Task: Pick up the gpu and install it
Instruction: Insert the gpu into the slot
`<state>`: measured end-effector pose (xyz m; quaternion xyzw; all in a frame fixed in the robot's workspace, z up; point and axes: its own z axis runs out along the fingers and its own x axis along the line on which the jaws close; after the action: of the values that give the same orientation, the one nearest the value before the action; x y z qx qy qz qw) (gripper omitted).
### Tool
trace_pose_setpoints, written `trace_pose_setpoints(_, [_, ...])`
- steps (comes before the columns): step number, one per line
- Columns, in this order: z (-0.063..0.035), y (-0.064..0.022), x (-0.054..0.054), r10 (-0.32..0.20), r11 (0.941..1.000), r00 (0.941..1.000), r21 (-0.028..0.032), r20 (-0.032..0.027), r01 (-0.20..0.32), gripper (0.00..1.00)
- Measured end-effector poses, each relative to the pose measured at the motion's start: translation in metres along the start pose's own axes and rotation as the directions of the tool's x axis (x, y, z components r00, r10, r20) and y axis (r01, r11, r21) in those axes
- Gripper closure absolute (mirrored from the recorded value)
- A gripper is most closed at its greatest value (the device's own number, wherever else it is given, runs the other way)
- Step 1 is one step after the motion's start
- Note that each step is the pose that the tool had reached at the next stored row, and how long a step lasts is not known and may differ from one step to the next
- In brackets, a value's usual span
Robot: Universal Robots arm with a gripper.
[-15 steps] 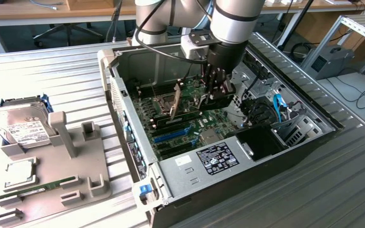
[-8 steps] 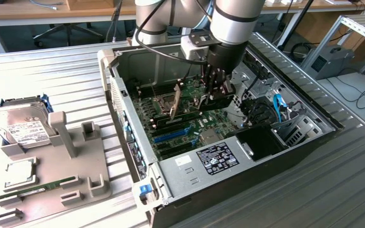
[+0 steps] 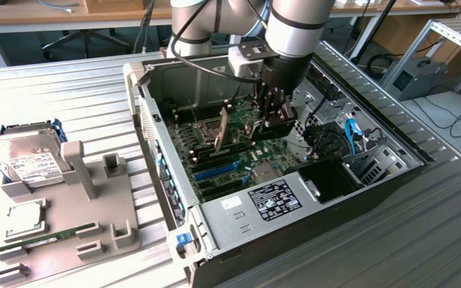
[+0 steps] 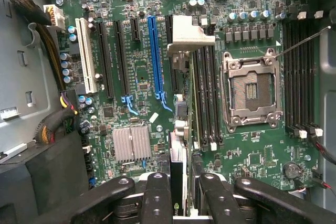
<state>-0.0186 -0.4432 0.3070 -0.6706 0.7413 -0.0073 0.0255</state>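
Exterior view, its left to its right:

- Table (image 3: 70, 84): ribbed metal. On it you have a grey parts stand (image 3: 78, 222) carrying the silver hard drive (image 3: 24, 157) and a green memory stick (image 3: 50, 237).
- Computer case (image 3: 391, 174): open on its side, motherboard (image 3: 239, 159) exposed.
- Gpu (image 3: 222, 127): held on edge inside the case, above the board, tilted slightly, just beside the empty CPU socket (image 4: 251, 90). In the wrist view its thin edge (image 4: 177, 161) runs up from between the fingers.
- Gripper (image 4: 177, 195): fingers (image 4: 156, 192) partly closed and clamped on the gpu's near end.

Step in hand, as you may judge it: carrying done, insertion under way. The card's edge must sit parallel over its slot before pressing straight down; the blue slot (image 4: 153, 56) lies just beside its line.

Room: tight. Case walls enclose you, memory slots (image 4: 207, 98) flank the card, cables (image 3: 350, 135) hang at the right.
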Motion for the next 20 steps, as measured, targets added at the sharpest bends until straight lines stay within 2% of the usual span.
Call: trace_pose_setpoints(20, [0.0046, 0.0003, 0.0014, 0.0, 1.0, 1.0, 0.0, 0.0, 0.0, 0.74])
